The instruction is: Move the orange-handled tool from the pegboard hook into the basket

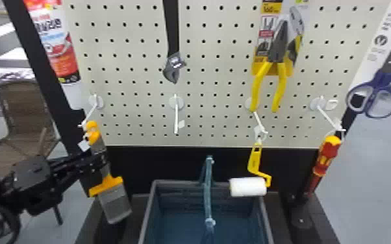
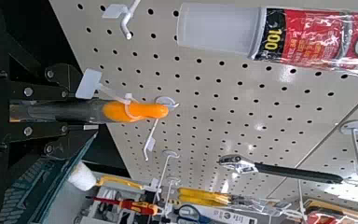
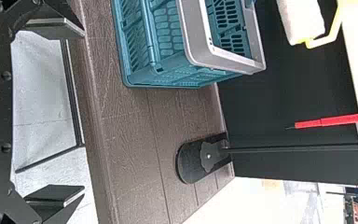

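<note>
Narrowed onto the grey shaft, the left gripper holds the orange-handled scraper upright, its orange butt above the fingers and its broad blade below. It looks free of the left hook, close beside it. The scraper should handle light and stiff; the smooth shaft could twist, so a square hold under the butt suits it. The basket stands to the robot's right of the blade. Beyond, the right gripper waits with fingers wide apart.
</note>
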Controlling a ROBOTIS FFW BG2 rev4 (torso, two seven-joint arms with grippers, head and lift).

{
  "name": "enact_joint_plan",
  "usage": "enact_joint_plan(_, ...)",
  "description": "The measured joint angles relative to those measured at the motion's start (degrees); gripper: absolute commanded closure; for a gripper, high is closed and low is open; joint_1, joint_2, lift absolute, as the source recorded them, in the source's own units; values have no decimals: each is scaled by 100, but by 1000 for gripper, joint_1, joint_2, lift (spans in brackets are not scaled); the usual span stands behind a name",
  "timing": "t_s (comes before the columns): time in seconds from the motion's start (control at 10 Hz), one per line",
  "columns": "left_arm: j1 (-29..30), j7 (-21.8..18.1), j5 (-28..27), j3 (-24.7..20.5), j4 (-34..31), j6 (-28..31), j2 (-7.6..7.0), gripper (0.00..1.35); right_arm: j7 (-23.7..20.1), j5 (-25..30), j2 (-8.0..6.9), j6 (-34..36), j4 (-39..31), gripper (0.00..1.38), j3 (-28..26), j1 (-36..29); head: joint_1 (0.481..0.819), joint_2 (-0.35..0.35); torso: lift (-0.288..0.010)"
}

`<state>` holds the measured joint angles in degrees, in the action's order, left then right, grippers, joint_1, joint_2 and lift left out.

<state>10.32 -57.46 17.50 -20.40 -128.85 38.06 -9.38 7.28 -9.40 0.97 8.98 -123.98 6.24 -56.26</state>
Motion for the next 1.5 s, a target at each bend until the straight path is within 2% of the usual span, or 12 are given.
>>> enact_joint_plan(0.2,219,242,485,215,197,-293,197,1164,2,0,0,0,15,124,0,11,549,0,-100)
enact_joint_plan(0.3,307,409,947,487,628,-668,235,1165,1,0,0,0,18,124,0,16,549,0,-100)
enact_joint_plan(0.5,442,581,1684,1061,1467,-1644,285,1165,1,0,0,0,20,124,0,21,549,0,-100)
enact_joint_plan(0.9,258,825,2354,1940,2714,-3179,314,1165,-4,0,0,8,-15,124,0,-16,549,0,-100)
enact_joint_plan(1.2,24,887,2630,2522,3530,-3563,359,1165,-2,-8,0,17,-26,124,0,-25,549,0,-100)
enact_joint_plan(1.5,-96,886,2715,2839,3750,-3635,399,1162,1,-9,-7,25,-14,124,0,-25,549,0,-100)
